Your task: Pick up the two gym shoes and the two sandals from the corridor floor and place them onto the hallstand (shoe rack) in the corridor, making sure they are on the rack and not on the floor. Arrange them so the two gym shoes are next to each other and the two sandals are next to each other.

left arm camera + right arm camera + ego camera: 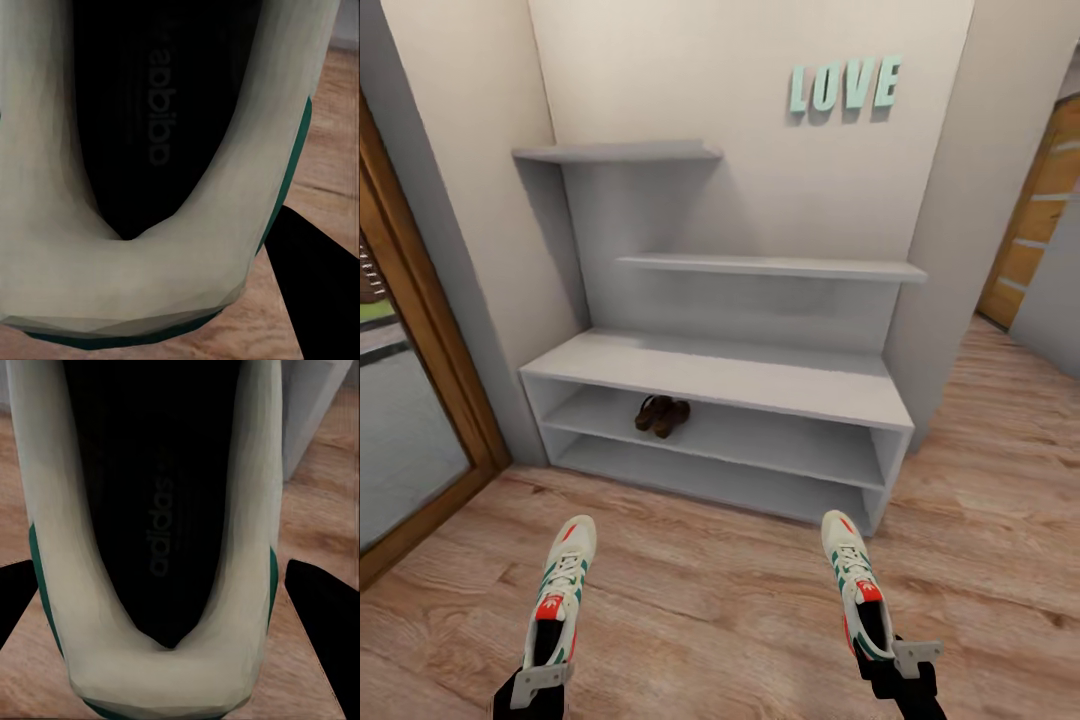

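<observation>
The light-grey hallstand [720, 375] stands against the wall ahead. Both brown sandals [662, 415] lie side by side on its middle shelf, left of centre. I hold one white gym shoe [560, 590] by the heel in my left gripper [543, 675], toe pointing at the rack, above the corridor floor [710, 600]. My right gripper [892, 655] is shut on the heel of the other gym shoe [857, 585]. Up close, the left wrist view shows the shoe's heel opening [127, 135] beside a black finger [319, 292]. In the right wrist view the heel [165, 675] sits between the fingers [322, 615].
A glass door in a wooden frame [430, 400] lines the left wall. Mint LOVE letters [845, 85] hang above the rack. A wooden door [1040, 220] stands at the far right. The flat top and upper floating shelves [770, 266] hold nothing.
</observation>
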Available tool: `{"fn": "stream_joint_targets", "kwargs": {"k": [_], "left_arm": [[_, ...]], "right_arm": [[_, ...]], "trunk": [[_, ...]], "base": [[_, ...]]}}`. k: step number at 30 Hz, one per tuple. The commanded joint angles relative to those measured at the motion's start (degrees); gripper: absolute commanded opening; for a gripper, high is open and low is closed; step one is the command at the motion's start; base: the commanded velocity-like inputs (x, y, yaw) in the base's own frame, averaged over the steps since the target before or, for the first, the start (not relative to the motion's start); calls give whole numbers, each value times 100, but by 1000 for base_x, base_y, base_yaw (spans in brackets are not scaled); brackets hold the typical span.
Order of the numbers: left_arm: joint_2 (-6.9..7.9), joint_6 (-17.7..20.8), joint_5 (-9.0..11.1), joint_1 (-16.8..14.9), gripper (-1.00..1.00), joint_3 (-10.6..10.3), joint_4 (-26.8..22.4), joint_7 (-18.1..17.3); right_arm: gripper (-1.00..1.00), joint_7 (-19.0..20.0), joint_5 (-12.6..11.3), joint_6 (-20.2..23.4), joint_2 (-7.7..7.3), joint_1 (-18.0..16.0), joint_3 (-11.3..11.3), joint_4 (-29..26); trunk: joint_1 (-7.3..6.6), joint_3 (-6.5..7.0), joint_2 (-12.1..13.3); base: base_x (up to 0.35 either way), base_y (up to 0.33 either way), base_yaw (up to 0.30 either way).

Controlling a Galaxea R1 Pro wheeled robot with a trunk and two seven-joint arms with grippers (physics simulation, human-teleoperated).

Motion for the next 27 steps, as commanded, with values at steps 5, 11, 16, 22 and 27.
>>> {"fn": "stream_joint_targets", "kwargs": {"k": [5, 11, 16, 22, 27], "left_arm": [[-1, -15, 21, -1, -100, 17, 1, -29], [-1, -15, 23, 2, -100, 17, 1, -29], [-1, -15, 22, -2, -100, 17, 1, -29], [-1, -10, 15, 1, -100, 12, 1, -36], [-1, -6, 14, -2, -100, 9, 1, -38]], "right_arm": [[-100, 49, 12, -17, 15, -6, -51, 5], [-100, 49, 12, -17, 19, -6, -51, 5], [-100, 49, 12, -17, 18, -6, -51, 5], [-100, 49, 12, -17, 19, -6, -51, 5], [-100, 49, 12, -17, 19, -6, -51, 5]], "trunk": [[-1, -5, -2], [-1, -5, -2], [-1, -5, -2], [-1, -5, -2], [-1, -5, -2]], "base": [[0, 0, -300], [0, 0, -300], [0, 0, -300], [0, 0, -300], [0, 0, -300]]}}
